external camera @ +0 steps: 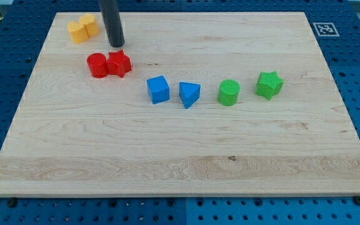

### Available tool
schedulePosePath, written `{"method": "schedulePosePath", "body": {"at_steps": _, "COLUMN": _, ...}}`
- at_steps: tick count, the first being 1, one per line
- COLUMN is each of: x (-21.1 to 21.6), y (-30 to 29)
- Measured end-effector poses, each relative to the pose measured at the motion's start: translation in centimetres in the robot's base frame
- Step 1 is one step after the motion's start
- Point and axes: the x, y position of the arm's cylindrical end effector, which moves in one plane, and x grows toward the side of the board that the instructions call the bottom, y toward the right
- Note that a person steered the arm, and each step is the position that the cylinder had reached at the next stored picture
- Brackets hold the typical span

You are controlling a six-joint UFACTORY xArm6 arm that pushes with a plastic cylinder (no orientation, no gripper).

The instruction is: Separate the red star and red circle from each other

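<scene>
The red circle point(97, 65) and the red star point(119, 63) sit side by side, touching, at the upper left of the wooden board point(180, 169), circle on the left. My tip point(117, 45) stands just above the star, toward the view's top, a short gap from it.
Two yellow blocks point(82, 28) lie touching near the board's top left corner, left of my rod. A blue cube point(158, 89), a blue triangle point(189, 94), a green cylinder point(229, 92) and a green star point(269, 84) form a row across the middle.
</scene>
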Motion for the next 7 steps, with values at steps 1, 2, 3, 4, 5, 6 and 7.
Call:
{"method": "schedulePosePath", "body": {"at_steps": 1, "x": 2.8, "y": -0.8}}
{"method": "schedulePosePath", "body": {"at_steps": 2, "x": 5.5, "y": -1.5}}
{"method": "schedulePosePath", "body": {"at_steps": 3, "x": 7.8, "y": -2.2}}
{"method": "schedulePosePath", "body": {"at_steps": 4, "x": 9.0, "y": -2.6}}
{"method": "schedulePosePath", "body": {"at_steps": 5, "x": 10.0, "y": -3.0}}
{"method": "schedulePosePath", "body": {"at_steps": 6, "x": 10.9, "y": -3.3}}
{"method": "schedulePosePath", "body": {"at_steps": 7, "x": 11.8, "y": -3.9}}
